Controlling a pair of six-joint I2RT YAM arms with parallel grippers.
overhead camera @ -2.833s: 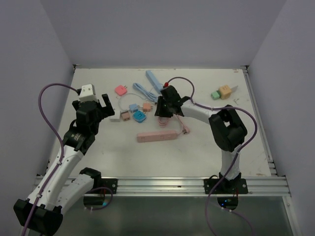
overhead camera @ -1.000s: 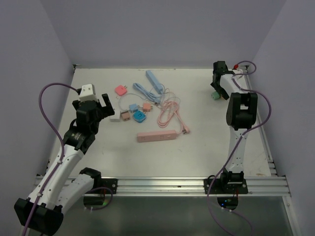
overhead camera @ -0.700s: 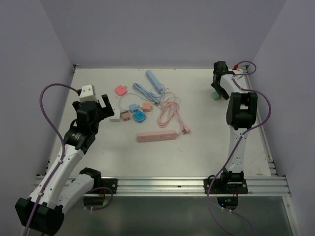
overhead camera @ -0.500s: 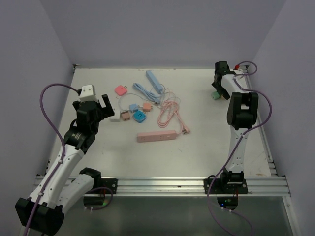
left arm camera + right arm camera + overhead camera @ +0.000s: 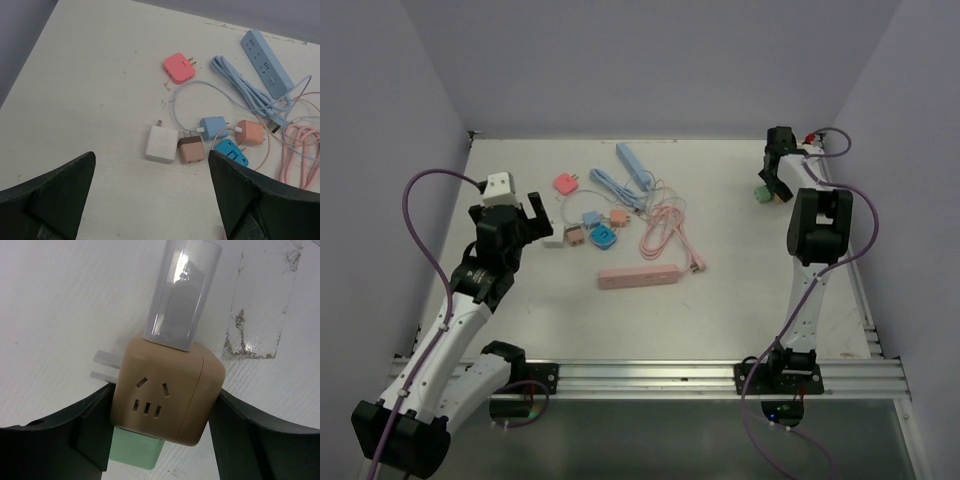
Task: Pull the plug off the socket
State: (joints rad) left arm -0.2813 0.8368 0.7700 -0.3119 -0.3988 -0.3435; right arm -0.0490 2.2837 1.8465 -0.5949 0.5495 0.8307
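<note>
- Inspecting my right gripper (image 5: 162, 410): its two fingers are bracketing the tan cube socket (image 5: 165, 385), and both pads appear to be pressing on its flanks, so I am reading it as clenched on the socket.
- Locating the work: the socket is sitting at the far right corner of the table (image 5: 60, 300), well apart from the clutter in the middle.
- Noting what is joined to it: a green plug (image 5: 136, 452) is seated against its near face, a clear plug (image 5: 182, 295) is standing against its far face, and two metal prongs (image 5: 105, 365) are sticking out of one side.
- Judging handling: the assembly is looking small, light and rigid, with smooth plastic shells likely to slip under a weak pinch; the joint is probably holding by friction alone.
- Advising on hold: I am favouring flat, opposite faces, keeping clear of the prongs and of the seam.
- Flagging a risk: being so light, the whole stack is likely to lift together unless one part is braced.
- Reporting my left gripper (image 5: 152, 187): it is hanging wide open and empty above a white charger (image 5: 161, 144) and its neighbours.
</note>
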